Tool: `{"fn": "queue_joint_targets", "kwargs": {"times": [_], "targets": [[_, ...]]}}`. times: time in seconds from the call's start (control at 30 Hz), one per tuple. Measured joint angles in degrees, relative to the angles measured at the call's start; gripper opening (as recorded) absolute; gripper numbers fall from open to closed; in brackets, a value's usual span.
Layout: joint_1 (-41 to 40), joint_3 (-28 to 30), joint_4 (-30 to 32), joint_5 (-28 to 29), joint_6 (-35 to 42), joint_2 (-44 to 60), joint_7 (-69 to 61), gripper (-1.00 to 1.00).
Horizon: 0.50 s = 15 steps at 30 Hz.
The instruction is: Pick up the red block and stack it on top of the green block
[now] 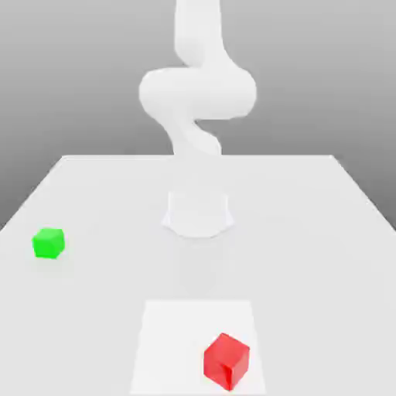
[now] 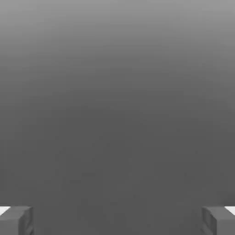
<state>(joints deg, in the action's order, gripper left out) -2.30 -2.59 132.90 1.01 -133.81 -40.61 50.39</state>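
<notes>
The fingers (image 2: 117, 221) stood wide apart and empty at the hand view's lower corners; the red block (image 1: 227, 361) lay at the exterior view's lower right of centre, nearer the frame's bottom than the Panda arm (image 1: 198, 97).

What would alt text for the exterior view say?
A glossy red cube sits on a flat white square nearest the camera; a bright green cube rests apart on the pale tabletop, at the exterior view's left. A white robot arm stands behind them.
</notes>
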Motion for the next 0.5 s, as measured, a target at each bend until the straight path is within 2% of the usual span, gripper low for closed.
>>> {"fn": "queue_joint_targets", "kwargs": {"times": [0.3, 0.5], "targets": [[-6.5, -7.7, 4.0, 5.0, -7.3, 19.2, 17.5, 0.0], [-8.4, -10.4, 6.7, 8.2, -12.1, 31.7, 28.8, 0.0]]}}
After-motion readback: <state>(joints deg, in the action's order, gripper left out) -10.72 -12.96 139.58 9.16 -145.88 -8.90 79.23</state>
